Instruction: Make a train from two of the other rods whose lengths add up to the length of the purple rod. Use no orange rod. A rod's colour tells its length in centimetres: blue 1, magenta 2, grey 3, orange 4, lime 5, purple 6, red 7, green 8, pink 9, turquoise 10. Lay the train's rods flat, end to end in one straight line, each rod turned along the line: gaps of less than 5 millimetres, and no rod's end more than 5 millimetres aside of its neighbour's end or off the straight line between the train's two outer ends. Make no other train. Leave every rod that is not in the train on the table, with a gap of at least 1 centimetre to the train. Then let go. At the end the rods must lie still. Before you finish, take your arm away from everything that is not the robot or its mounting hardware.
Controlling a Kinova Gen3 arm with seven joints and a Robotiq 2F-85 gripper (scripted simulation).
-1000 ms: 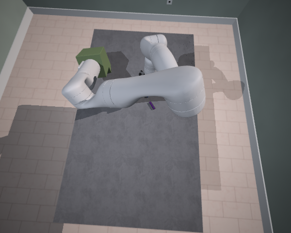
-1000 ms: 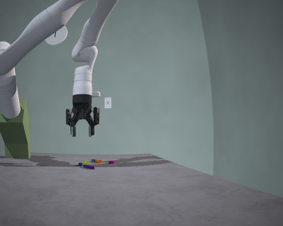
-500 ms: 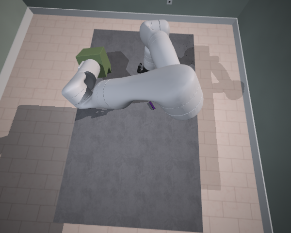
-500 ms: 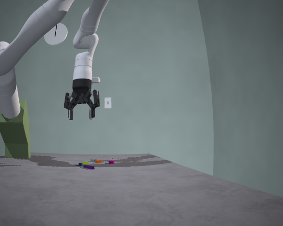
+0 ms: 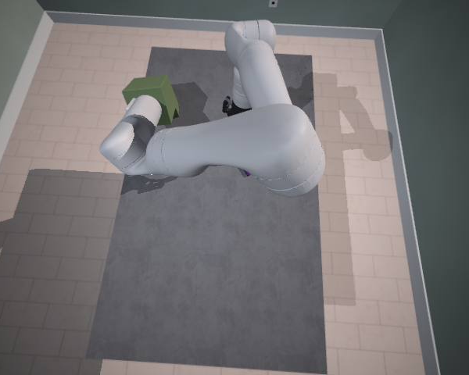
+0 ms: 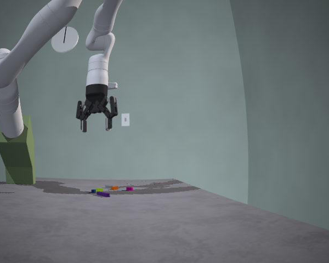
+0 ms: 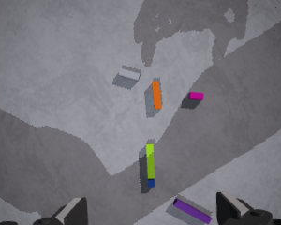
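Observation:
My gripper is wide open and empty, high above the rods. A lime rod lies flat, end to end with a blue rod. The two look in one straight line with no gap that I can see. The purple rod lies apart and slanted, near the blue end; only a bit of the purple rod shows from above, beneath the arm.
An orange rod, a grey rod and a magenta rod lie apart beyond the lime rod's far end. The green base block stands under the arm's foot.

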